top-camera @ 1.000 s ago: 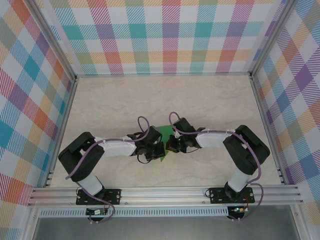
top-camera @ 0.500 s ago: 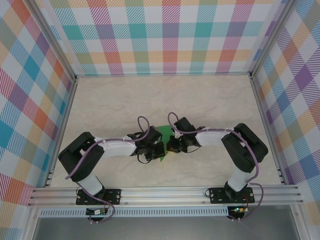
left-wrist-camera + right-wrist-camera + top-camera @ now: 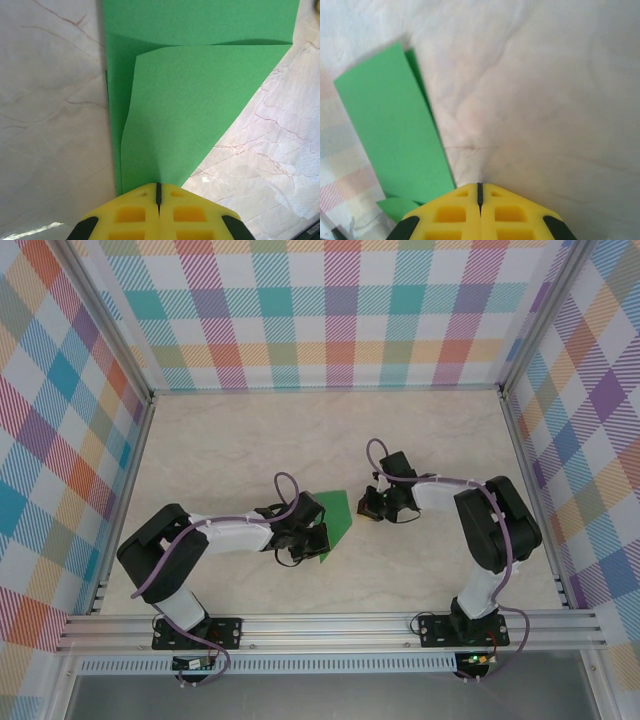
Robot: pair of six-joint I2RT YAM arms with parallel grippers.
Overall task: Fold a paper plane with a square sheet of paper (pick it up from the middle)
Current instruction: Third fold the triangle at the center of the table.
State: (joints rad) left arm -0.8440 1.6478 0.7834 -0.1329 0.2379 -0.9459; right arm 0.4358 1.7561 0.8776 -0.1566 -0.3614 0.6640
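From above, my left gripper sits shut at the near corner of the square sheet of paper, which lies partly folded on the marble-patterned table. My right gripper, also closed, hangs just right of the sheet, with checked walls beyond it. On my left wrist, my yellow fingertips meet at the sheet's near point, and a folded flap spreads away from them with bare table on either side. On my right wrist, my closed, empty fingertips hover over bare table, the sheet lying to their left.
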